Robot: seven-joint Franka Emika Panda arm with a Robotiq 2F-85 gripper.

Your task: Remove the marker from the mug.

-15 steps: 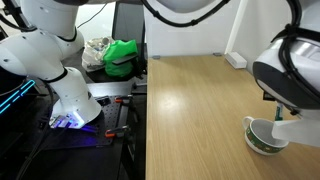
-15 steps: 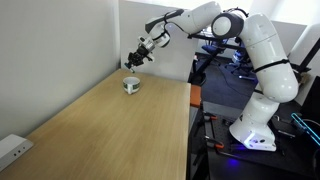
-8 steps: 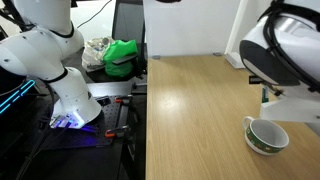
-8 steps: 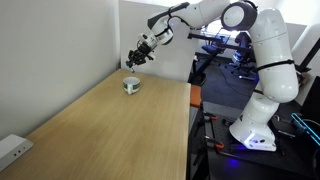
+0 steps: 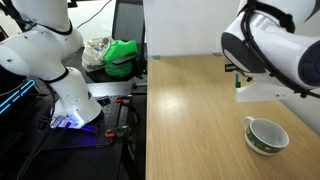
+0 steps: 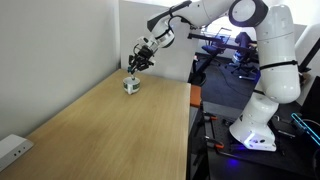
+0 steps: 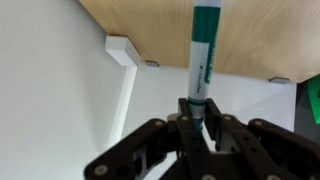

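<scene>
Pinching the marker (image 7: 203, 50) by one end, my gripper (image 7: 197, 112) hangs off to the side of the mug (image 6: 131, 85), which stands empty on the tabletop (image 5: 190, 100). Extraction appears complete. Next move, as I judge it: lower and release the marker onto bare tabletop.

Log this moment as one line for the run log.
gripper: shut on marker | marker: held in the air, out of mug | mug: upright on table, apart from gripper

Wooden table (image 5: 190, 110); green bag (image 5: 122, 55) nearby; white box (image 6: 12, 148) on table.
</scene>
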